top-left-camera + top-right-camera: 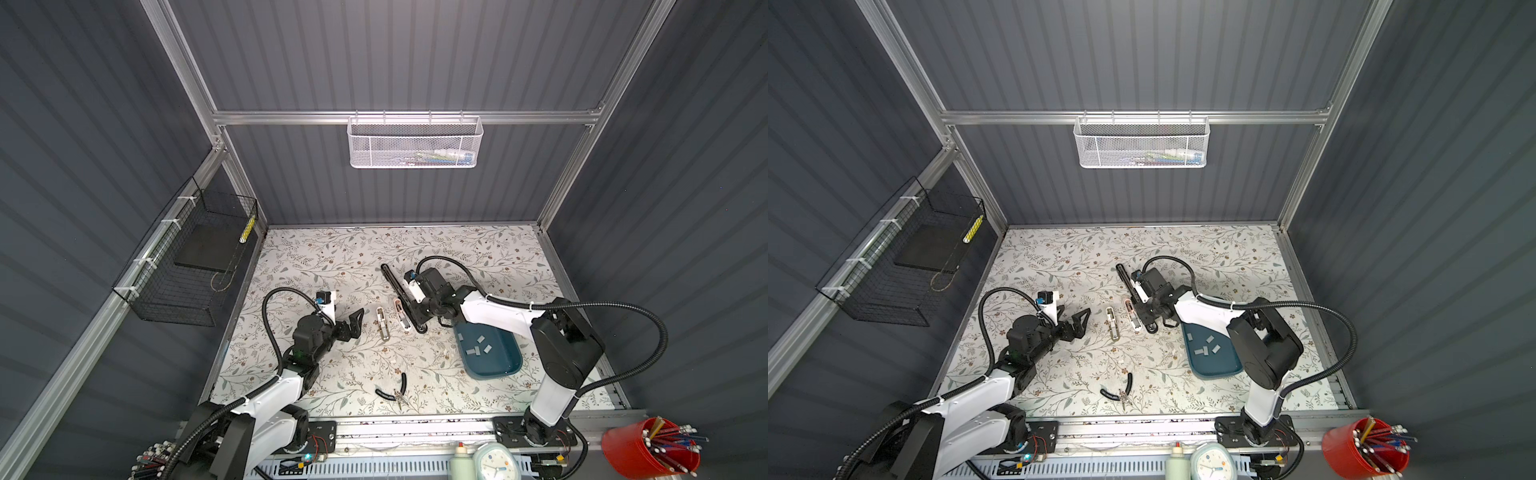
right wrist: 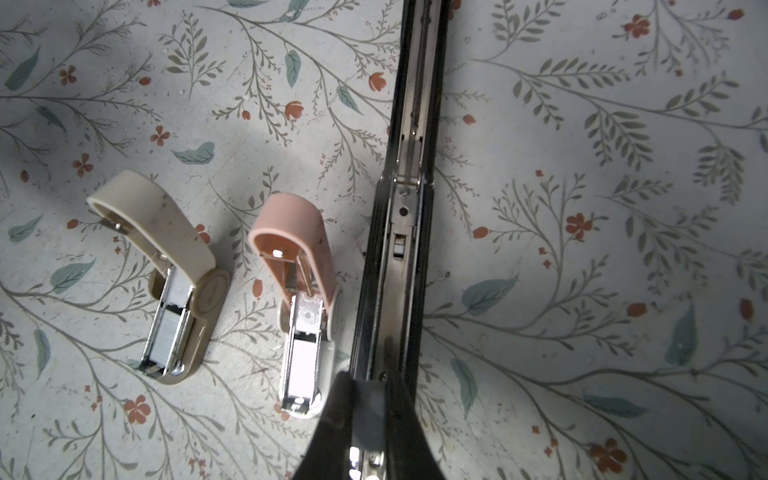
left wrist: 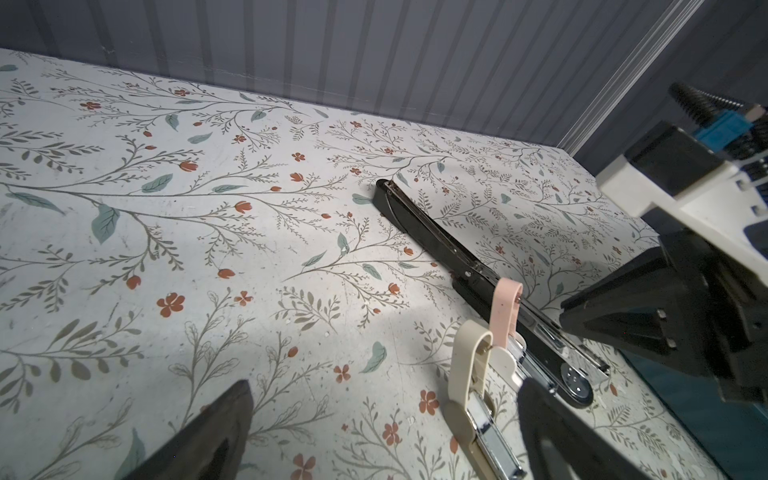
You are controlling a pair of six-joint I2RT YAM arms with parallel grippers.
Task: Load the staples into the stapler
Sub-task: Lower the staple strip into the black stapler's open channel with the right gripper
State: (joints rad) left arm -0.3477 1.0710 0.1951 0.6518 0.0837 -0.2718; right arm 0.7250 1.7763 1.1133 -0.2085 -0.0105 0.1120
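Staples (image 1: 472, 352): light, stiff, brittle strips, pinch long edges | my right hand (image 2: 368, 395) clenched, seemingly on one, over stapler (image 2: 409, 208) | left hand (image 1: 358, 324) released

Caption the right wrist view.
Right claw holds a staple strip over the open black stapler, beside pink stapler and beige stapler.

One short stapler (image 1: 383, 324) lies left of a second short stapler (image 1: 402, 315), itself just left of the long stapler (image 1: 393, 283); the tray (image 1: 496, 366) holding the staples (image 1: 473, 352) sits right of it, pliers (image 1: 395, 391) in front.
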